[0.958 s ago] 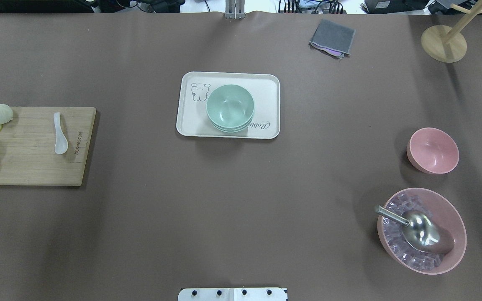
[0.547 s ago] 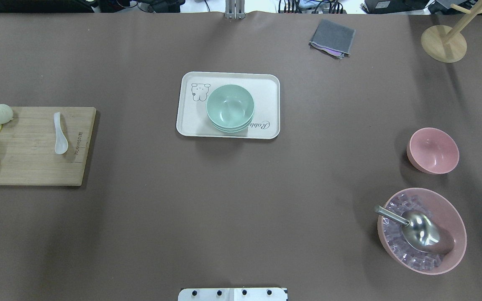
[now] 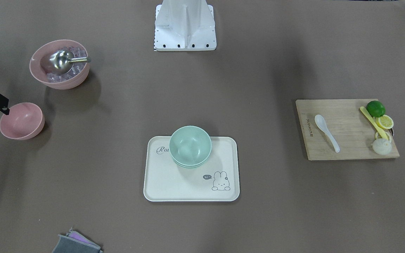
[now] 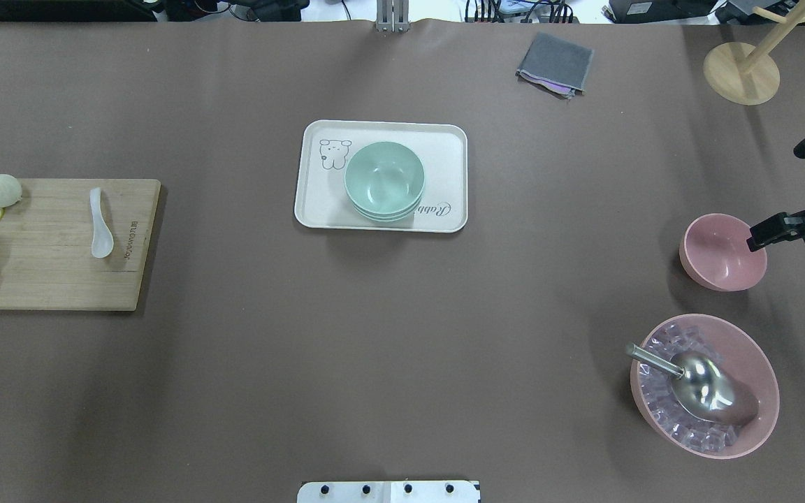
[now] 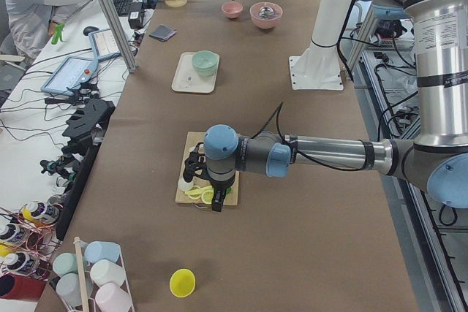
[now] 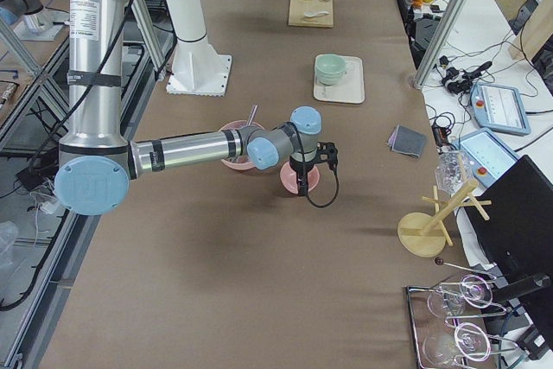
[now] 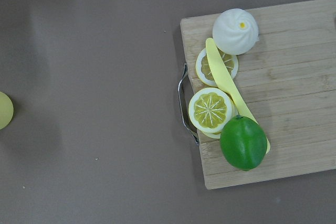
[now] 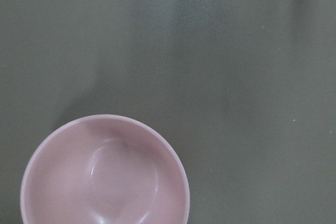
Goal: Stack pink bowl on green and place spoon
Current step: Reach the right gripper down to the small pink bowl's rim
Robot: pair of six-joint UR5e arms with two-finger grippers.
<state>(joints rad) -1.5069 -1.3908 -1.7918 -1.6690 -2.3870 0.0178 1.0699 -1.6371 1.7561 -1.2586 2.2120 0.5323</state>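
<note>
**Front-facing:** small pink bowl (image 3: 21, 121) sits upright and empty at the table's 9 o'clock edge. It is well apart from the green bowl stack (image 3: 190, 146) on the cream tray (image 3: 174, 188) at centre. White spoon (image 3: 326, 132) lies on the cutting board (image 3: 350, 149) at 3 o'clock. The ice bowl (image 3: 60, 65) w/ scoop is near the pink bowl, at its 1 o'clock.

**Overhead:** R gripper (image 4: 759, 239) is over the pink bowl's 3 o'clock rim. Only one dark finger reads clearly, so jaw gap can't be told. Step looks like grasping the pink bowl. Best to straddle the wall at that rim, one finger in and one out, then drop straight and pinch firmly. Lift vertically before swinging toward the tray, keeping off the ice bowl.

**Ext. left:** L gripper (image 5: 214, 199) hangs over the board's fruit end. Jaws can't be told.

**Ext. right:** R wrist covers much of the pink bowl.

**L wrist cam:** lime (image 7: 243, 142), lemon slices and bun show, but no spoon in shot.

**R wrist cam:** the bowl is at 7 o'clock, cut by the frame edge. No fingers show.
</note>
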